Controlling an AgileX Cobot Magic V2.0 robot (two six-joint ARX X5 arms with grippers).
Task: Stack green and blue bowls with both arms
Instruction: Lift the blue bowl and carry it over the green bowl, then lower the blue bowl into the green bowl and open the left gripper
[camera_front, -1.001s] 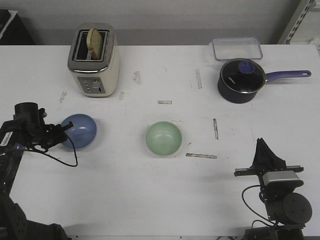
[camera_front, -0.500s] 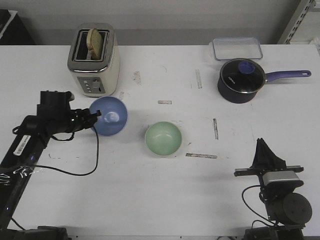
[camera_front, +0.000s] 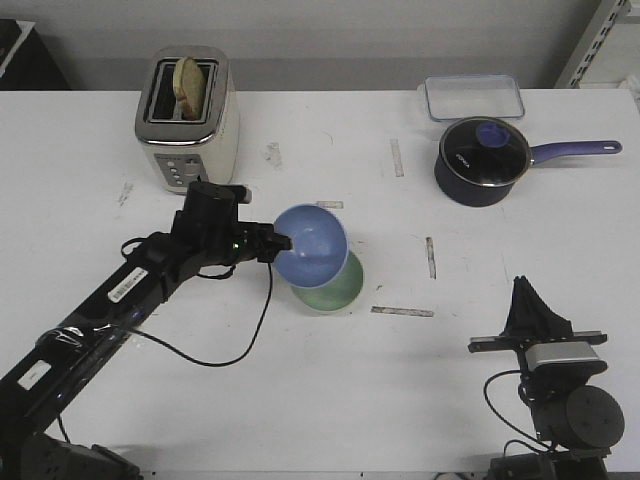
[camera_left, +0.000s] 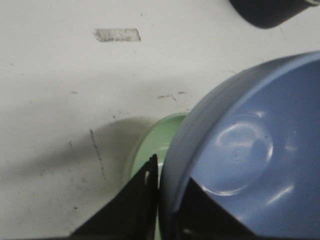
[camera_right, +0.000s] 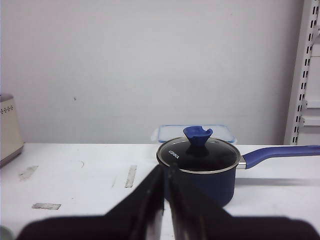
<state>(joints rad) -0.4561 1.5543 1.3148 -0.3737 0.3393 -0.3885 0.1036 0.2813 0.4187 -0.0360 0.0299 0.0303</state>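
My left gripper (camera_front: 272, 244) is shut on the rim of the periwinkle blue bowl (camera_front: 312, 243) and holds it tilted just above the pale green bowl (camera_front: 340, 290), which rests on the table's middle and is mostly covered. In the left wrist view the blue bowl (camera_left: 250, 150) fills the right of the frame, one finger inside its rim and one outside, with a sliver of the green bowl (camera_left: 155, 142) beneath. My right gripper (camera_front: 526, 298) is shut and empty at the front right, far from both bowls; in its wrist view its fingers (camera_right: 152, 200) meet.
A toaster (camera_front: 188, 120) with bread stands back left. A dark blue saucepan (camera_front: 484, 160) with a lid and long handle sits back right, a clear lidded box (camera_front: 474, 97) behind it. Tape marks dot the white table.
My left arm has carried the blue bowl from the left side of the table rightwards, lifting it, to just over the green bowl. The right arm has not moved.
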